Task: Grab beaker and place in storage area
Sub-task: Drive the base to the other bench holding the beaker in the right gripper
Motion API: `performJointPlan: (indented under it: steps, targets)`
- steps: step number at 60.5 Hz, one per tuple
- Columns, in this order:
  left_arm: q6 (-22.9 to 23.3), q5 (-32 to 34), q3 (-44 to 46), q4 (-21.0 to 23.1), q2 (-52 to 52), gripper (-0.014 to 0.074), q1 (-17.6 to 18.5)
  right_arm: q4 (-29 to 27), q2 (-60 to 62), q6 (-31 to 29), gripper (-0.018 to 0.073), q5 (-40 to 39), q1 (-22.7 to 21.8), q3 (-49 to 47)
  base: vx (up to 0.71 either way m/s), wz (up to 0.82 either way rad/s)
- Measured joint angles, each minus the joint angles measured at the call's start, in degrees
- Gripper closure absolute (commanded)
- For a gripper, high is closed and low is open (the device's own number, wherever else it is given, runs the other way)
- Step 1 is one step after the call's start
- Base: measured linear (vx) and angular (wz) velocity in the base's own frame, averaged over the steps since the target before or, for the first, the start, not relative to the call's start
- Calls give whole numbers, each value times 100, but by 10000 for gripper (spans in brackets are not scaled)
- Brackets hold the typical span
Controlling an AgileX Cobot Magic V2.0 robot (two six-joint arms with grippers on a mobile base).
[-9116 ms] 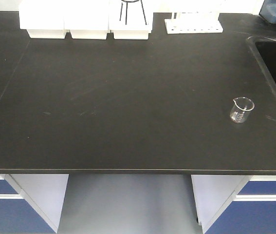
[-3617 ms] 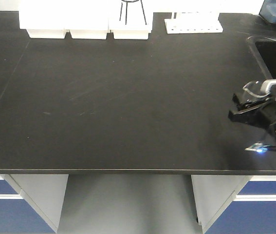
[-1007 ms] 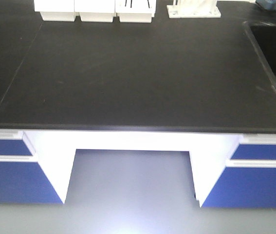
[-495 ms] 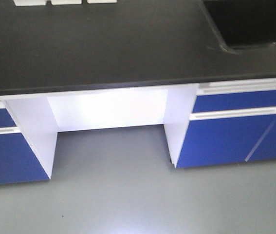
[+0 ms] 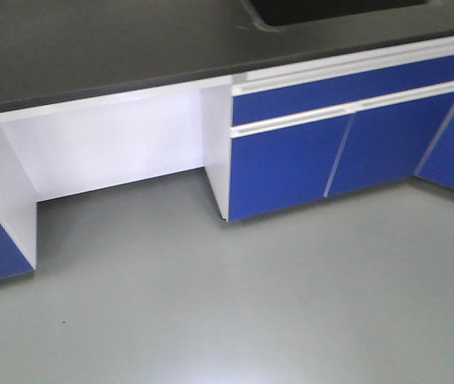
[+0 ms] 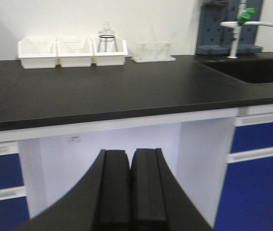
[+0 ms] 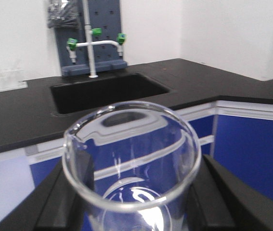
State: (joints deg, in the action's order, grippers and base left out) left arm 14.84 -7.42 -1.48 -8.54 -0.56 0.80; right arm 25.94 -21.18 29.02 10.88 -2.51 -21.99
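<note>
— Looking from the front, I can't find the beaker. Can you?

— Not from there. That view gives only the front strip of the black benchtop (image 5: pixel 90 48), a corner of the sink (image 5: pixel 331 10) cut off by the top edge, blue cabinet doors (image 5: pixel 323 152) and grey floor (image 5: pixel 251 304). Neither arm shows in it.

— So where is it?

— Off the bench, clamped in the right gripper (image 7: pixel 131 197). The right wrist camera looks over the beaker (image 7: pixel 129 161). It stands upright, its rim fills the middle of the picture, and a black finger (image 7: pixel 220 197) presses in from each side. Its base runs off the bottom edge.

— Anything in it?

— I can't tell. The glass is clear, and the bottom is all glare and reflections.

— And the left gripper (image 6: pixel 130 163)?

— Its jaws are pressed flat together, pad against pad, low in its own camera's view.

— What about the containers at the back of the bench?

— Three white bins (image 6: pixel 72 51) stand in a row against the wall. The right-hand one holds a glass piece (image 6: pixel 106 38) on something dark, too blurred to name. I can't see into the other two. Just beside them is a clear rack (image 6: pixel 153 50), its contents hard to make out.

— And by the sink?

— A white tap (image 7: pixel 92 45) with green handles stands behind it, in front of a grey pegboard (image 7: pixel 102 29).
</note>
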Motion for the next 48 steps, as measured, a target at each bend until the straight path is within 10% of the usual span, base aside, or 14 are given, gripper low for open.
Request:
performJointPlan:
  steps: [48]
  targets:
    - [0, 0, 0, 0, 0, 605, 0, 0, 0, 0, 563, 0, 0, 0, -23, -63]
